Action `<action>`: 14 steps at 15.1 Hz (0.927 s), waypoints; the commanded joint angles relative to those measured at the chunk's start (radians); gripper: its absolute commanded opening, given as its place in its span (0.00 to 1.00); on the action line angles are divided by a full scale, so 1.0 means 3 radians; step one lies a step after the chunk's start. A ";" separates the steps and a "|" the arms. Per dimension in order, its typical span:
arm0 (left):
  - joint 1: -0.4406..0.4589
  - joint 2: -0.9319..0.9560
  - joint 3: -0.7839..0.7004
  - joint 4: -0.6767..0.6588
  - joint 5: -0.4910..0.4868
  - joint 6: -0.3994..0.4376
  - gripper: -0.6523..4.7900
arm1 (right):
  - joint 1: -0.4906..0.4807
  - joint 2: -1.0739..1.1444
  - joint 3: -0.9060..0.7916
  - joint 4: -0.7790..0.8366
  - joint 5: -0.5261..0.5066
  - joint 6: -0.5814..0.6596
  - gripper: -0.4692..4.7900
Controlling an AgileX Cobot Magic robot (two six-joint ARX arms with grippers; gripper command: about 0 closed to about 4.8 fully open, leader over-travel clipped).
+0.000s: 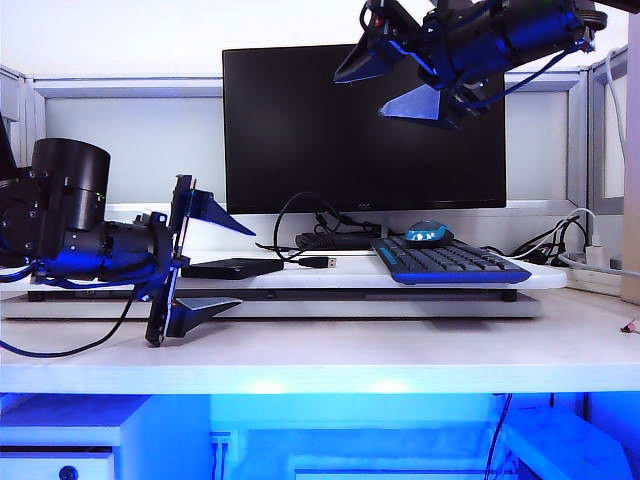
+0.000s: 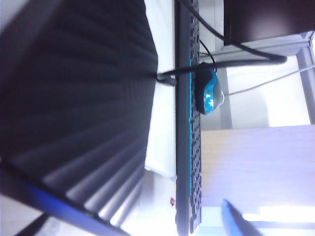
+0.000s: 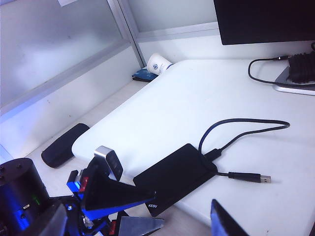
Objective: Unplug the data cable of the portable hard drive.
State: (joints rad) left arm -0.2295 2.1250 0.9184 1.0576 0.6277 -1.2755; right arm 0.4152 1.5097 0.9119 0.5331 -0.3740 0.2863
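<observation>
The portable hard drive (image 1: pixel 233 268) (image 3: pixel 177 177) lies flat at the left end of a white riser board (image 1: pixel 440 292). The data cable (image 3: pixel 256 121) is plugged into the drive's corner and loops round. Its silver-tipped USB plug (image 1: pixel 318 262) (image 3: pixel 257 178) lies free on the board. My left gripper (image 1: pixel 247 267) (image 2: pixel 157 216) is open at the drive's left end, one finger above it and one down at desk level. In the left wrist view the drive fills the left side. My right gripper (image 1: pixel 358 95) hangs open high in front of the monitor, with both fingertips (image 3: pixel 222 221) in its wrist view.
A black monitor (image 1: pixel 365 125) stands behind. A black-and-blue keyboard (image 1: pixel 450 262) and a blue mouse (image 1: pixel 428 234) sit on the board's right half. White cords and a power strip (image 1: pixel 590 262) are at far right. A paper cup (image 3: pixel 160 63) lies by the partition, and a black pouch (image 3: pixel 64 145) on the desk.
</observation>
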 commanded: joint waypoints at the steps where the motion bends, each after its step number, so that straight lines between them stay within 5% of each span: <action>1: -0.0004 0.0010 0.0008 -0.0006 -0.0104 0.0024 0.90 | 0.0003 -0.0010 0.0015 0.0058 0.0005 -0.0010 0.81; 3: -0.0004 0.0010 0.0009 -0.0008 -0.0167 0.0029 0.90 | 0.0003 -0.0010 0.0015 0.0057 0.0005 -0.0010 0.80; 4: -0.0004 0.0010 0.0009 -0.0006 -0.0207 0.0037 0.82 | 0.0003 -0.0010 0.0015 0.0057 0.0004 -0.0010 0.80; 5: -0.0003 0.0010 0.0010 -0.0148 -0.0401 0.0038 0.49 | 0.0004 -0.0010 0.0015 0.0057 0.0003 -0.0010 0.79; 7: -0.0004 0.0011 0.0010 -0.0195 -0.0528 0.0038 0.15 | 0.0004 -0.0010 0.0015 0.0057 -0.0034 -0.0009 0.79; 9: -0.0003 0.0011 0.0011 -0.0196 -0.0561 0.0038 0.11 | 0.0004 -0.0010 0.0015 0.0057 -0.0039 -0.0008 0.79; 10: -0.0004 0.0010 0.0010 -0.0022 -0.0336 0.0296 0.11 | 0.0004 -0.0001 0.0058 0.0058 -0.0061 -0.0004 0.79; 14: -0.0004 0.0009 0.0010 0.0281 -0.0039 0.0429 0.11 | 0.0010 0.0168 0.0397 0.0043 -0.0209 0.0053 0.79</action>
State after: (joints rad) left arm -0.2295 2.1315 0.9203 1.0866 0.5880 -1.1698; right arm 0.4156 1.5482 1.0042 0.5331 -0.4141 0.2901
